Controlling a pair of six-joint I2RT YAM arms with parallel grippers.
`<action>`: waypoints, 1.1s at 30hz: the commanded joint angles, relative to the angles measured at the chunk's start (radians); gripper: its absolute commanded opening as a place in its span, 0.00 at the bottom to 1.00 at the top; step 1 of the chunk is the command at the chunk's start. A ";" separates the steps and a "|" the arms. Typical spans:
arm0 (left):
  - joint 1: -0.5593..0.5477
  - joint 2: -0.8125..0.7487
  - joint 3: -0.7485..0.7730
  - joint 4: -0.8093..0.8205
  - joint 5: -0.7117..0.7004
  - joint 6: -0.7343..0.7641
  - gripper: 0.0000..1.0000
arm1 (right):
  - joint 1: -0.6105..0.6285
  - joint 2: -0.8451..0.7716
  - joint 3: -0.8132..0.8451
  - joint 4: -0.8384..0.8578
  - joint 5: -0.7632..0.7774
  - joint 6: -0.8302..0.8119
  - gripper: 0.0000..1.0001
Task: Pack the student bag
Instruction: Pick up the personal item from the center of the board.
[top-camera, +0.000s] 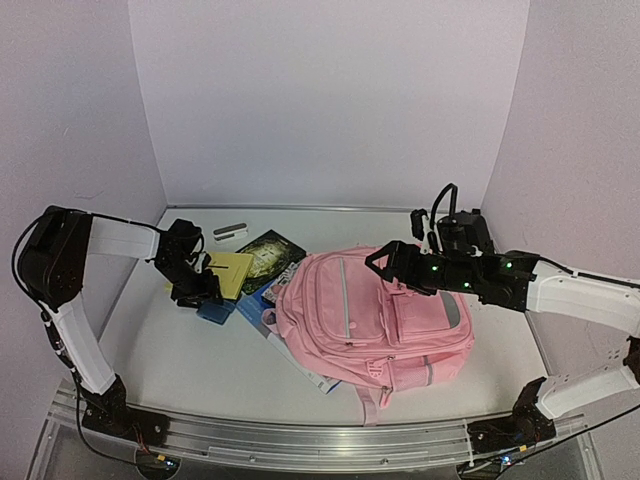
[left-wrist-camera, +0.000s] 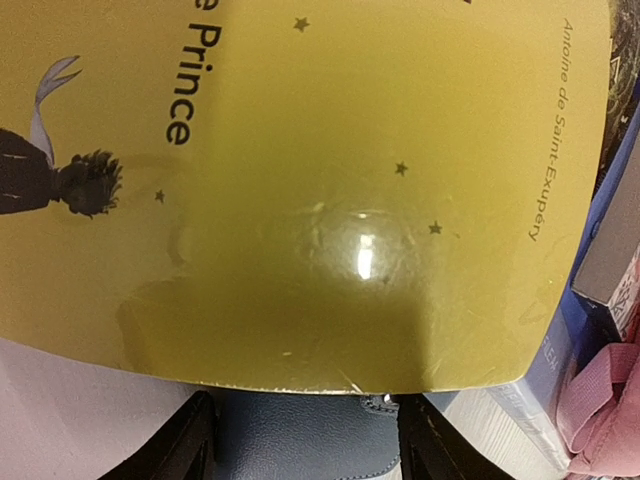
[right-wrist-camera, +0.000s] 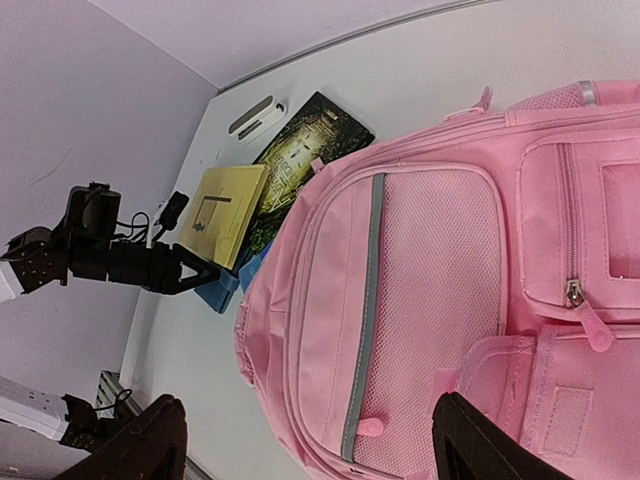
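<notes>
**Top view, left to right.** At centre left, the left end effector (top-camera: 200, 292) straddles a small blue case (top-camera: 216, 310) at the edge of the yellow book (top-camera: 232, 270); we cannot tell whether it grips. A dark book (top-camera: 268, 252) and blue-covered books (top-camera: 255, 305) lie beside and partly under the student bag (top-camera: 372, 320), which lies flat on the tabletop (top-camera: 180, 370) at centre. At right, the right end effector (top-camera: 378, 260) hovers over the bag, fingers apart and empty. We judge packing barely begun, since nothing is visibly inside.
</notes>
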 joint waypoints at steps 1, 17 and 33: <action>0.003 0.032 0.002 -0.024 0.001 -0.004 0.59 | 0.004 -0.017 0.002 0.011 0.022 -0.007 0.84; 0.004 0.151 0.090 -0.109 -0.055 -0.014 0.56 | 0.003 -0.062 -0.013 0.011 0.032 -0.013 0.85; -0.022 0.108 0.009 -0.059 0.032 -0.046 0.26 | 0.003 -0.080 -0.017 0.013 0.027 -0.039 0.87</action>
